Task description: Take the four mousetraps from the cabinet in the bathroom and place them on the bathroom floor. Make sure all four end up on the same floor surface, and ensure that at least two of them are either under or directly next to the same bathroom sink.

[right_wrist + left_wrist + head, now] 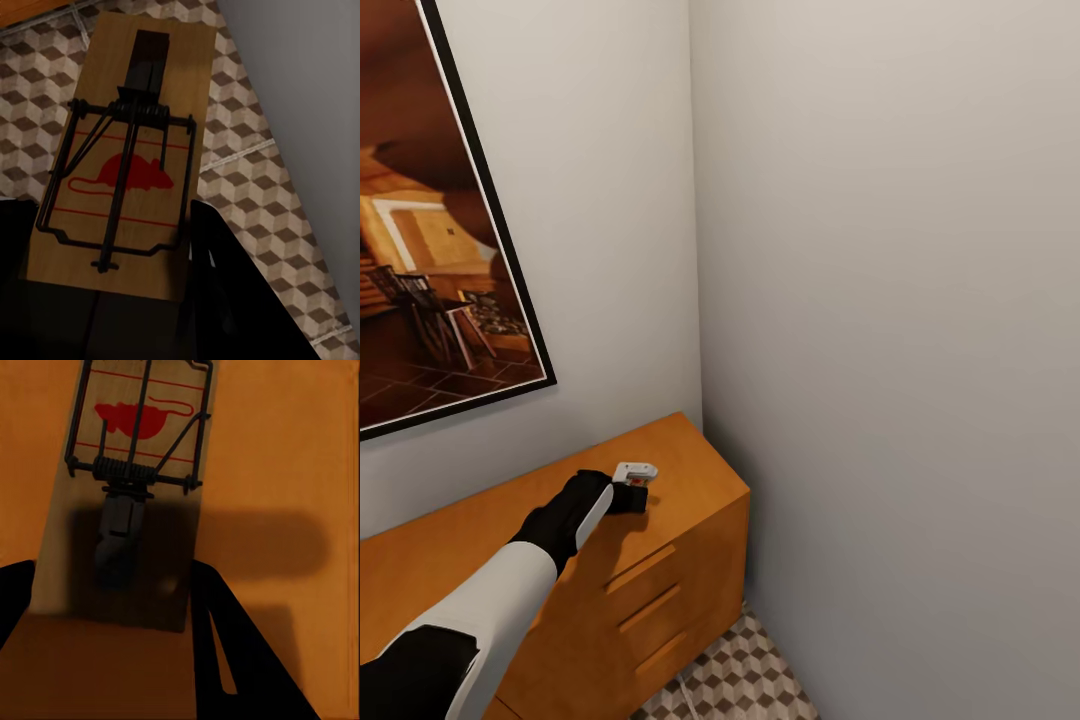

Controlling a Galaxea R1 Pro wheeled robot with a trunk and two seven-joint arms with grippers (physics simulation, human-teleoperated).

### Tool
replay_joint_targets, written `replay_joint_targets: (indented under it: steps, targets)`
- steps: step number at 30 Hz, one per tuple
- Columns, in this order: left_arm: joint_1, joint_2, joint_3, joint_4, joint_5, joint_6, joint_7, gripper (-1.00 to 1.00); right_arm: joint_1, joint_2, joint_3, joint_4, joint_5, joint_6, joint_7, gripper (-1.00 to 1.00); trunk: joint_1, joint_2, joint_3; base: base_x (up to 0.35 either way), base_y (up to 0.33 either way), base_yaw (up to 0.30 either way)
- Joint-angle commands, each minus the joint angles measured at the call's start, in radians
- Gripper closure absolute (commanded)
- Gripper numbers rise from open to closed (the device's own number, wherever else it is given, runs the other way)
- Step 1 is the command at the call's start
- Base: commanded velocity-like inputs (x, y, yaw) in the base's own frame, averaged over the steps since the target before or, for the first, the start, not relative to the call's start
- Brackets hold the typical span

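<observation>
The left fingers (112, 660) sit apart around a mousetrap (127, 495) on the cabinet (690, 470), low in the frame. The right fingers (105, 300) clamp another mousetrap (120, 150) over the floor (255, 187); a loose hold could drop it.

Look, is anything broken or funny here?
Nothing looks broken. One brown wooden mousetrap lies between the left gripper fingers over the orange-brown wooden cabinet; another mousetrap sits in the right gripper above the cube-patterned tile floor.

No legible text, brand or number is found. The only sign is a red mouse silhouette with red lines, printed on each mousetrap (127, 510) (120, 150) board seen by the two wrist cameras.
</observation>
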Motion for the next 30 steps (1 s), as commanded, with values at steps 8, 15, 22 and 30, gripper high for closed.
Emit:
replay_joint_targets:
  steps: [8, 15, 22, 30]
  targets:
    - [-0.001, 0.002, -0.007, -0.035, 0.006, 0.005, 0.005, 1.0, -0.001, 0.0, 0.006, 0.001, 0.004, -0.002, -0.006, 1.0, 0.001, -0.002, -0.002, 0.0, 0.0, 0.0]
    - [-0.001, 0.002, -0.006, -0.068, 0.006, 0.009, 0.005, 1.0, -0.001, 0.0, 0.006, 0.001, 0.004, -0.002, -0.006, 1.0, 0.001, -0.002, -0.002, 0.0, 0.0, 0.0]
    - [-0.001, 0.003, -0.006, -0.134, 0.006, 0.014, 0.006, 1.0, -0.001, 0.0, 0.006, 0.001, 0.004, -0.002, -0.006, 1.0, 0.001, -0.002, -0.002, 0.0, 0.0, 0.0]
    - [-0.001, 0.012, -0.006, -0.21, 0.006, 0.023, 0.007, 1.0, -0.001, -0.001, 0.006, 0.0, 0.004, -0.002, -0.006, 1.0, 0.001, -0.002, -0.002, 0.0, 0.0, 0.0]
